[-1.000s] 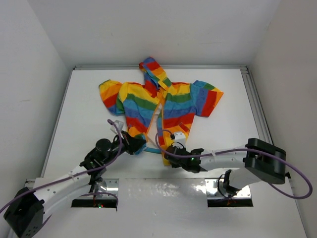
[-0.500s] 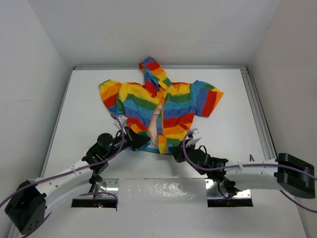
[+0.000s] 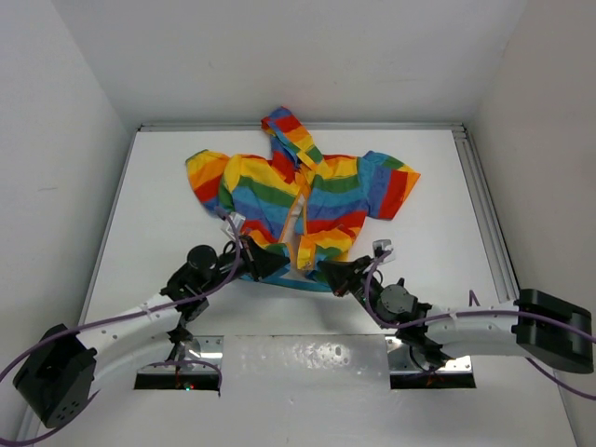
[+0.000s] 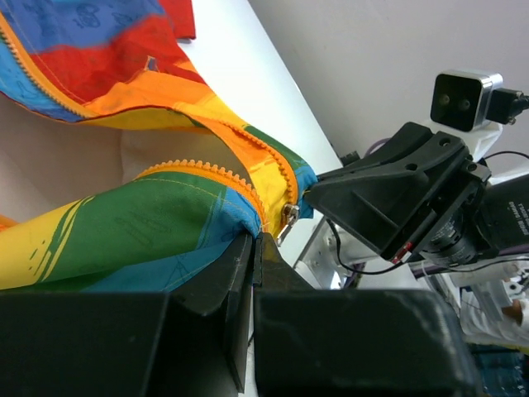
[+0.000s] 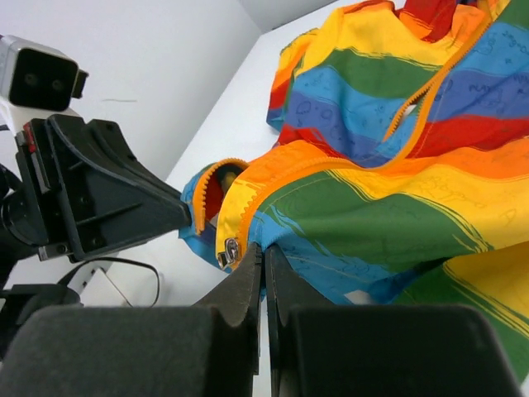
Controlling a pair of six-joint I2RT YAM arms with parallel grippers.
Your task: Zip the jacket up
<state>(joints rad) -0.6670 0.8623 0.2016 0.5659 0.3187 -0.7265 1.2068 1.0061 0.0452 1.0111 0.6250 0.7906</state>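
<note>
The left jaws and right jaws each pinch the hem of the jacket (image 3: pixel 261 191), flanking the slider (image 5: pixel 231 250), which hangs just beside the right jaws. The zipper (image 3: pixel 300 209) runs away from them toward the hood (image 3: pixel 287 130).

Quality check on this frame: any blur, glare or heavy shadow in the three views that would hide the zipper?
Top external: even, soft light, jacket sharp, mild glare on the metal plate between the bases. Left wrist: the left gripper fills the foreground dark and soft, but the zipper teeth are crisp. Right wrist: same dark foreground at the right gripper; the zipper slider reads clearly.
</note>
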